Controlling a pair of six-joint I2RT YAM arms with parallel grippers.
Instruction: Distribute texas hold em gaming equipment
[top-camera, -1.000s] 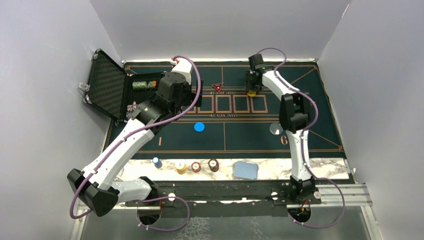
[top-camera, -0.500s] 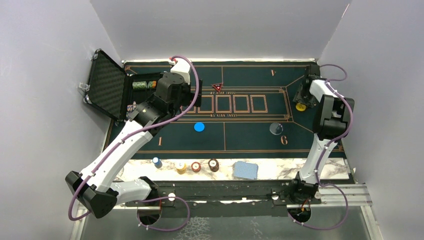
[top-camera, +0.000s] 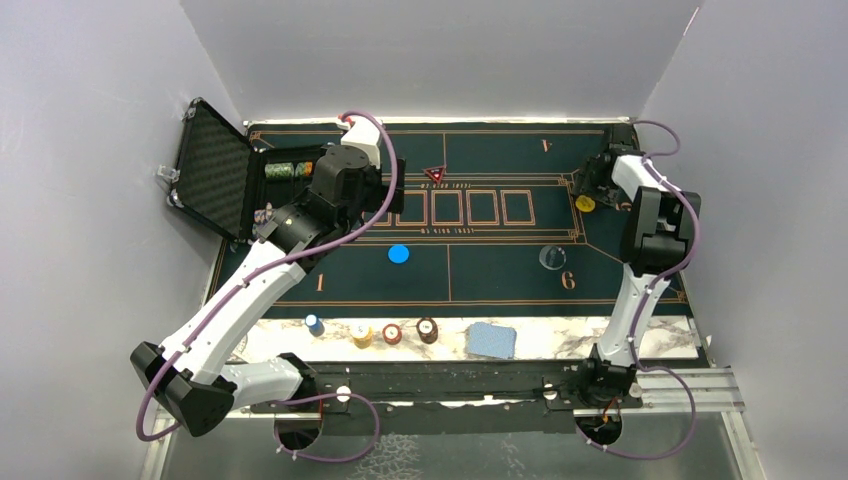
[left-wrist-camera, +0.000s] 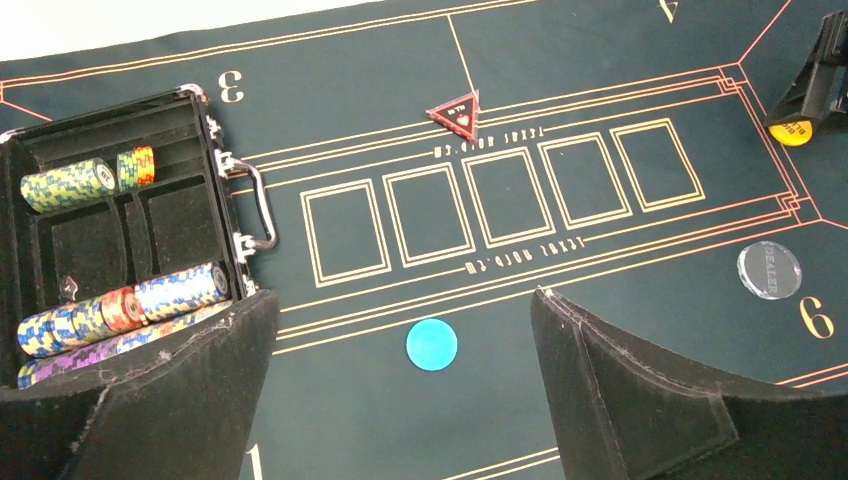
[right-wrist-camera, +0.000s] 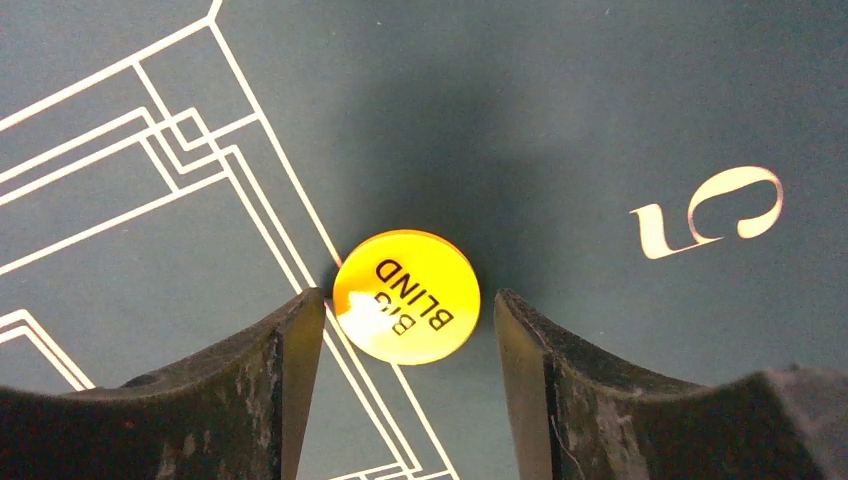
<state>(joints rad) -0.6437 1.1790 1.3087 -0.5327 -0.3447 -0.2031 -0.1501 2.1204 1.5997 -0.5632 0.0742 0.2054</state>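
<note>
Leftward, open black case (left-wrist-camera: 222, 172) with chip rows (left-wrist-camera: 120, 310) in its slots.

**Left arm** (top-camera: 250, 280): base at the near left; elbow folded low and outward; forearm runs diagonally up toward the far left-centre of the table.

**Left gripper** (left-wrist-camera: 402, 300): held high above the surface, tilted forward; jaws spread wide.

**Right arm** (top-camera: 640, 280): rises from the near right base and stretches far along the right side; wrist turned inward to the left.

**Right gripper** (right-wrist-camera: 407, 300): pointed down, low over the surface; jaws parted; dark padded fingers (right-wrist-camera: 270, 390) stand apart.
</note>
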